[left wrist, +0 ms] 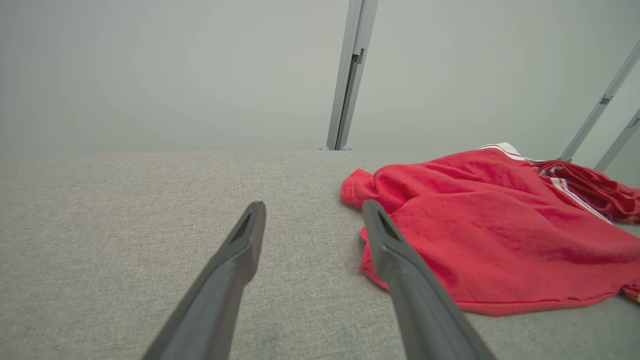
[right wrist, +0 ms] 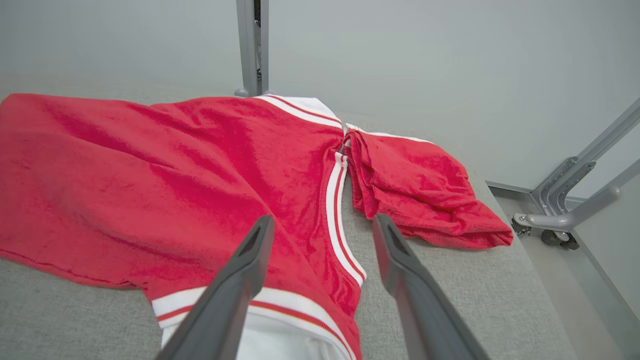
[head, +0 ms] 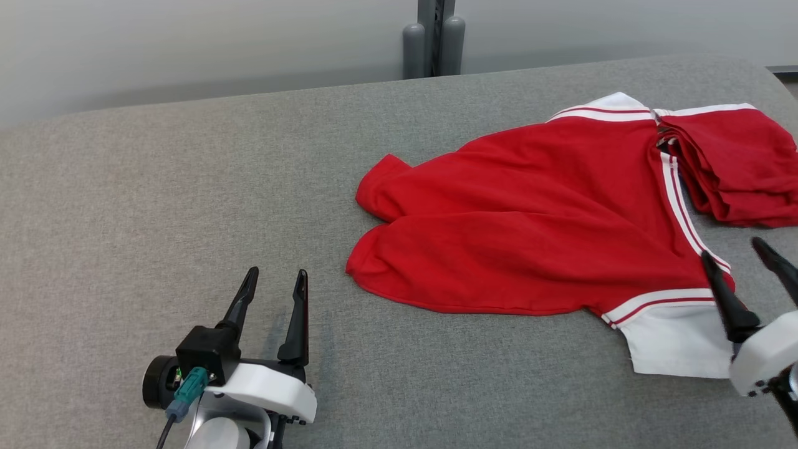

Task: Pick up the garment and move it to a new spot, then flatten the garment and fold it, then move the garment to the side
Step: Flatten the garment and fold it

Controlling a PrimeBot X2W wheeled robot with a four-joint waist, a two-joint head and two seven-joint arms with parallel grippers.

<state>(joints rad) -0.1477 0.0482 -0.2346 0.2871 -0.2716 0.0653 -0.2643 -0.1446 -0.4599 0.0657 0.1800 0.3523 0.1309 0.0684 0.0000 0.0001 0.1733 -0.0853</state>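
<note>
Looking across the grey padded table [head: 187, 206], we find the red garment [head: 530, 237] spread over its right half, rumpled rather than flat. Its long axis runs left to right: red hem [head: 374, 274] toward our left, white-striped sleeves toward our right, and a bunched fold of red cloth [head: 742, 168] at the far right edge. Our right gripper [head: 730, 247] is the nearer one. It hovers at the garment's near right corner, jaws wide and holding nothing, fingers astride the striped seam [right wrist: 340, 220] in the right wrist view. Our left gripper [head: 277, 270] hovers over bare table, also wide and empty, with the hem off to its right. We judge the first pick falls to the right arm, at the white cuff [head: 676, 340] just beside its fingers.
</note>
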